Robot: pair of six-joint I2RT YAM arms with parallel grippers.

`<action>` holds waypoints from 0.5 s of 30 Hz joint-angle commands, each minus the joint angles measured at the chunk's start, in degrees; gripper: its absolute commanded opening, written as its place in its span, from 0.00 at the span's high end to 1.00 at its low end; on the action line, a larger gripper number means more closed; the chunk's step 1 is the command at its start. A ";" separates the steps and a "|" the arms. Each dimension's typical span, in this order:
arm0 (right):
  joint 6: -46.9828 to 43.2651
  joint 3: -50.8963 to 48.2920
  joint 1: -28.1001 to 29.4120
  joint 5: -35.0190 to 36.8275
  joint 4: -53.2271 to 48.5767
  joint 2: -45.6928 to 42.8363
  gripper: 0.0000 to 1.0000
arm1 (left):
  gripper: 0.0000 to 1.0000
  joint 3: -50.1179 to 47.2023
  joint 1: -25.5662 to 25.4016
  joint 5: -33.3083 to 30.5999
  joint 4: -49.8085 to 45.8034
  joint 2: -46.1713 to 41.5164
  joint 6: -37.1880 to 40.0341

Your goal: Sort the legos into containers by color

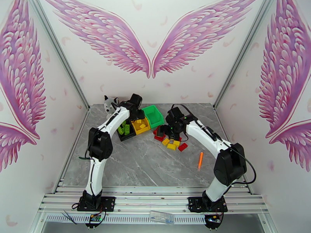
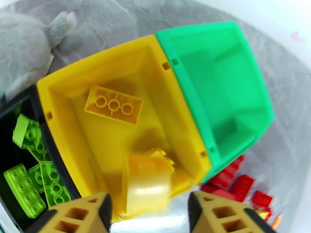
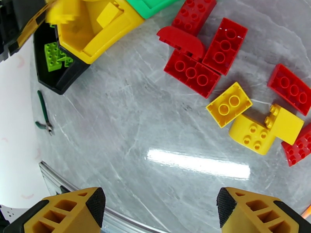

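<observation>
1. Hovering over the yellow bin [image 2: 97, 55], left gripper [image 2: 149, 202] gapes wide; blurred yellow brick [image 2: 147, 183] between its fingers [image 2: 89, 214];
2. right gripper [image 3: 161, 199] spread wide over the table [image 3: 136, 133]; loose red bricks [image 3: 190, 72] nearby.

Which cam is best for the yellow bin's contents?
Left wrist: looks straight into the yellow rectangular plastic bin, one yellow studded brick sharp on its floor. Top external shows it small beside the left arm; right wrist crops it at the edge.
</observation>
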 commanded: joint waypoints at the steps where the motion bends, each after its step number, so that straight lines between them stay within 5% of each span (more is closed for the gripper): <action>1: -0.48 -0.58 -1.15 1.83 -1.51 1.11 0.17 | 0.29 3.77 -0.36 0.39 -3.75 -0.28 0.76; 15: -0.26 -5.90 -5.39 9.26 -1.57 3.36 0.20 | 0.26 -17.03 -9.16 1.34 4.56 -15.80 -3.37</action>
